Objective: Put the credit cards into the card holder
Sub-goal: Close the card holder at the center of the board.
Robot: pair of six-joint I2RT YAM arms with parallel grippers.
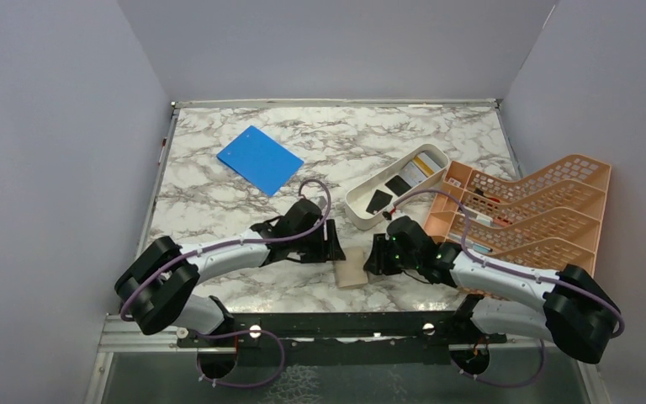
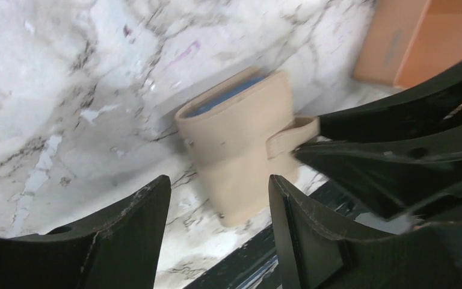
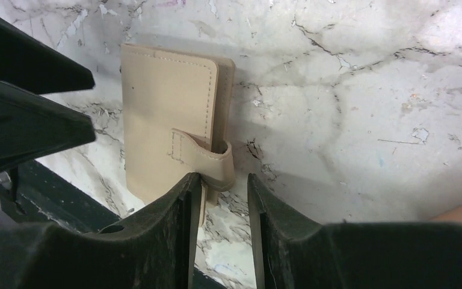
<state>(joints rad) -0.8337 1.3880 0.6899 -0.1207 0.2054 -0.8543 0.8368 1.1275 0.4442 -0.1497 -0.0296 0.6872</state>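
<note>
The tan card holder point(image 1: 353, 272) lies folded shut near the table's front edge, between my two grippers. In the left wrist view a blue card edge point(image 2: 228, 101) shows inside the card holder point(image 2: 240, 156). My left gripper point(image 2: 218, 180) hovers open over its near end, touching nothing. My right gripper point(image 3: 222, 177) is open, and the holder's strap tab point(image 3: 213, 162) rests at its left fingertip, just inside the jaws' mouth. More credit cards lie in the white tray point(image 1: 362, 215): two black ones point(image 1: 380, 200) and a white striped one point(image 1: 425, 166).
An orange lattice rack point(image 1: 530, 210) stands at the right, just behind the right arm. A bright blue flat board point(image 1: 259, 158) lies at the back left. The table's dark front rail point(image 1: 320, 324) runs just below the card holder.
</note>
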